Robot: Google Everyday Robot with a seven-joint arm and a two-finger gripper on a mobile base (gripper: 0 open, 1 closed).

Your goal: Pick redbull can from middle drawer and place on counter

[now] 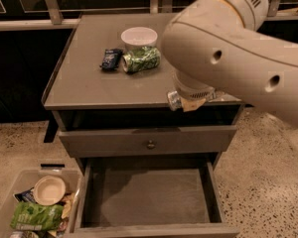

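**Silver can held at the counter's front edge**

The robot's white arm reaches in from the upper right, and its gripper [181, 102] sits under the wrist, over the front edge of the broad square grey counter [89, 83] towards its right corner. It is clamped on the small slim shiny silver redbull can [173, 100], of which only one end shows, poking out to the left of the gripper just above the counter's front rim.

Near the middle of the counter a fat green-patterned can [141, 59] lies on its side. A small flat dark blue packet [111, 59] is just beside it on the left, and a round white bowl [139, 36] stands just behind it.

Below the counter, a grey drawer front with a small round knob [150, 144] is closed. Under it the wide grey middle drawer [149, 197] is pulled out, its flat floor bare.
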